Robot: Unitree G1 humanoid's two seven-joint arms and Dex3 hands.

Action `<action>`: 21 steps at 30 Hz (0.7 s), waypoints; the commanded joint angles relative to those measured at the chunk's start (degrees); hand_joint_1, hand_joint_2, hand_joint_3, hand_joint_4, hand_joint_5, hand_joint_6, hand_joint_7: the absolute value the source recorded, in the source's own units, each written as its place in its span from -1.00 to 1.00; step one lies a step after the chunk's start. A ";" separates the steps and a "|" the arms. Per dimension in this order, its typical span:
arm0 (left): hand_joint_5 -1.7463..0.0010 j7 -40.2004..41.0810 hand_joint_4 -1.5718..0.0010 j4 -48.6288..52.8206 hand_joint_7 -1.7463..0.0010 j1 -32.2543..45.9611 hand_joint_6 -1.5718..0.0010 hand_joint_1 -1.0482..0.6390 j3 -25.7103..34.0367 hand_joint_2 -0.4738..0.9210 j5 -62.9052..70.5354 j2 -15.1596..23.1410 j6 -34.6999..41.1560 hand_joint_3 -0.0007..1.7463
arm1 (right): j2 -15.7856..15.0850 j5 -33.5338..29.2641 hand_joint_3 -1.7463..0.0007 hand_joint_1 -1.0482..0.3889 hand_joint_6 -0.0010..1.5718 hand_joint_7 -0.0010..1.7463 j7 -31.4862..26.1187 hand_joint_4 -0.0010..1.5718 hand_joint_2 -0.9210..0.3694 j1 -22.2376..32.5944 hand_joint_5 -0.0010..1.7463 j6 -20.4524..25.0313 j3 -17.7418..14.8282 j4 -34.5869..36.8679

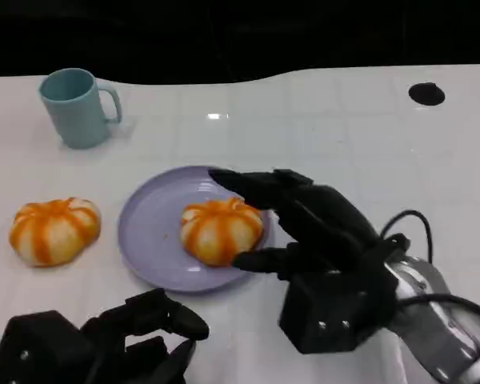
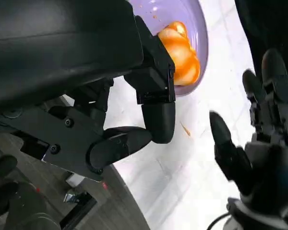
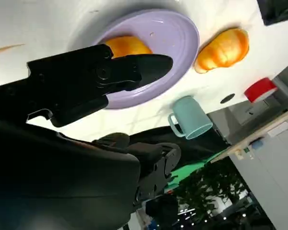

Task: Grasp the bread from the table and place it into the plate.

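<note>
On the white table (image 1: pixel 344 120), a teal mug (image 1: pixel 77 106) is seen at the far left, and below it a second orange-striped bread (image 1: pixel 54 230) lies apart from the plate. The left robot hand (image 1: pixel 144 332) is held low at the near edge, fingers curled, nothing in it. The bread (image 1: pixel 222 229) lies in the lilac plate (image 1: pixel 148 228). The right robot hand (image 1: pixel 304 228) is spread in the air, clear of the bread. No writing can be read.
</note>
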 commanded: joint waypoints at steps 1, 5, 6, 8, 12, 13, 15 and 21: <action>-1.00 0.46 0.13 0.57 -0.54 -0.25 0.23 -0.01 0.20 0.73 0.25 0.23 -0.53 -0.05 | -3.40 2.43 0.77 -0.38 -0.53 -0.86 0.90 -0.97 -1.00 4.91 -0.08 -2.27 -2.92 -5.32; -1.00 0.33 0.16 0.76 -0.54 -0.28 0.24 -0.05 0.11 0.72 0.60 0.54 -0.89 -0.06 | -5.44 3.56 0.84 -0.27 -0.42 -0.80 0.73 -0.86 -1.00 9.61 -0.02 -3.93 -5.15 -9.09; -1.00 0.29 0.16 0.82 -0.54 -0.27 0.24 -0.05 0.14 0.72 0.58 0.55 -0.99 -0.07 | -5.75 3.60 0.86 -0.25 -0.39 -0.80 0.54 -0.81 -1.00 10.50 -0.03 -4.29 -5.63 -9.73; -1.00 0.28 0.17 0.83 -0.54 -0.30 0.24 -0.06 0.21 0.72 0.47 0.53 -0.87 -0.07 | -6.62 3.62 0.89 -0.19 -0.33 -0.78 0.02 -0.73 -0.99 12.28 -0.04 -5.55 -6.72 -10.76; -1.00 0.18 0.16 0.82 -0.55 -0.39 0.23 -0.07 0.32 0.73 0.21 0.59 -0.58 -0.09 | -7.95 4.42 0.92 -0.08 -0.17 -0.72 -1.03 -0.58 -0.97 15.54 0.01 -8.78 -9.24 -12.22; -1.00 0.22 0.16 0.76 -0.55 -0.37 0.23 -0.07 0.33 0.73 0.21 0.59 -0.49 -0.09 | -8.10 4.35 0.92 -0.04 -0.11 -0.69 -1.27 -0.52 -0.96 16.04 0.04 -9.35 -9.73 -12.53; -1.00 0.28 0.16 0.81 -0.55 -0.30 0.23 -0.07 0.27 0.73 0.42 0.68 -0.68 -0.09 | -8.29 3.85 0.92 0.01 -0.02 -0.65 -2.07 -0.39 -0.94 17.33 0.11 -10.03 -10.90 -13.41; -1.00 0.07 0.15 1.24 -0.54 -0.20 0.23 -0.07 -0.22 0.74 1.56 1.30 -2.09 -0.09 | -7.99 3.35 0.86 0.15 0.22 -0.51 -4.02 -0.07 -0.87 21.59 0.32 -9.85 -13.77 -16.00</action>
